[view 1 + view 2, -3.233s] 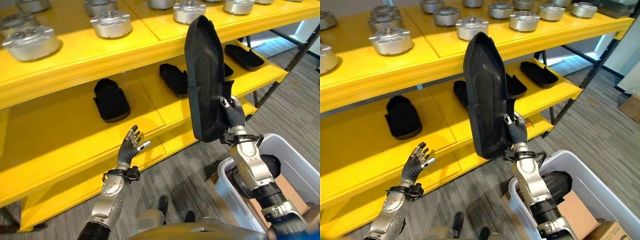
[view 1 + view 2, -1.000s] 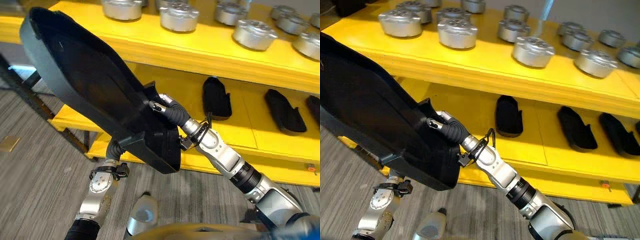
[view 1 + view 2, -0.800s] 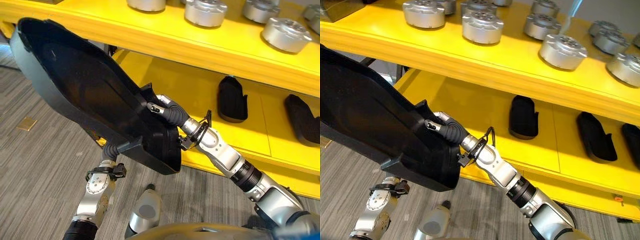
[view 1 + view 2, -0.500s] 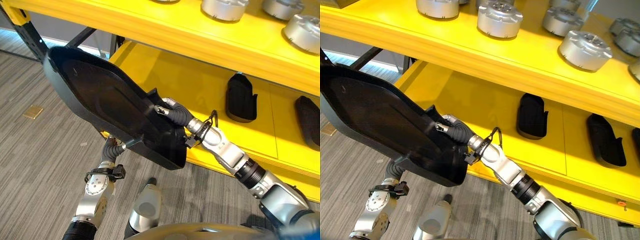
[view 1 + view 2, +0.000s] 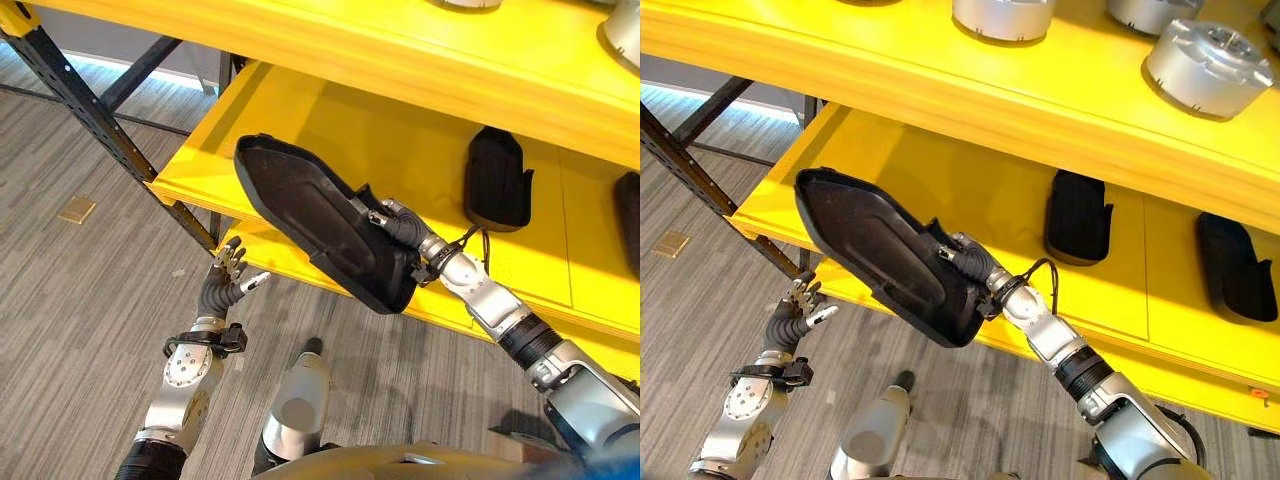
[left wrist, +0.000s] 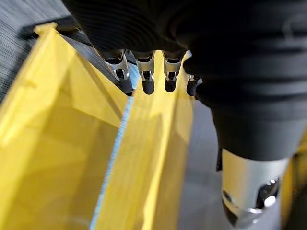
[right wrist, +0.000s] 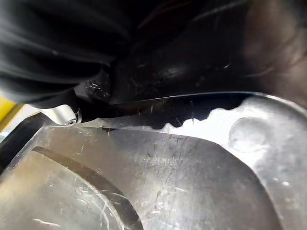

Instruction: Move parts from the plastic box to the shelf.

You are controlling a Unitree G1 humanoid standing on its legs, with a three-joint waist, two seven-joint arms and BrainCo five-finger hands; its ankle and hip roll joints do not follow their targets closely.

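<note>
- One long black part [image 5: 320, 222], clamped in the right hand [image 5: 392, 226], is tilted over the yellow shelf's [image 5: 300, 120] front edge.
- Left hand [image 5: 228, 282] hangs below, fingers spread, holding nothing.

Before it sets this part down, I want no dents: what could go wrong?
The right hand grips the long black part at one end only, so it could twist or slip. Its far tip hangs at the yellow shelf edge and could knock it. The left hand gives no support.
</note>
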